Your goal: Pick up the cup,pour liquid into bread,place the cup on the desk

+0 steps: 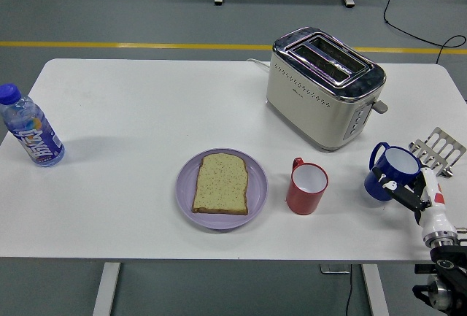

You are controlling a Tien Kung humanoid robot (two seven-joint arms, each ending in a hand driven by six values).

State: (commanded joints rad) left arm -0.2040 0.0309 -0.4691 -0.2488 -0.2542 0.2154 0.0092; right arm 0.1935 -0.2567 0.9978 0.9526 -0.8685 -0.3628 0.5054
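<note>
A blue cup with a white inside sits at the right of the table, tilted a little. My right hand comes in from the lower right corner, and its black fingers are curled on the cup's lower near side. A slice of bread lies flat on a purple plate at the table's middle front. A red cup stands upright between the plate and the blue cup. My left hand is out of view.
A cream and chrome toaster stands behind the cups. A metal toast rack lies just right of the blue cup, near the table's right edge. A blue-capped bottle stands at the far left.
</note>
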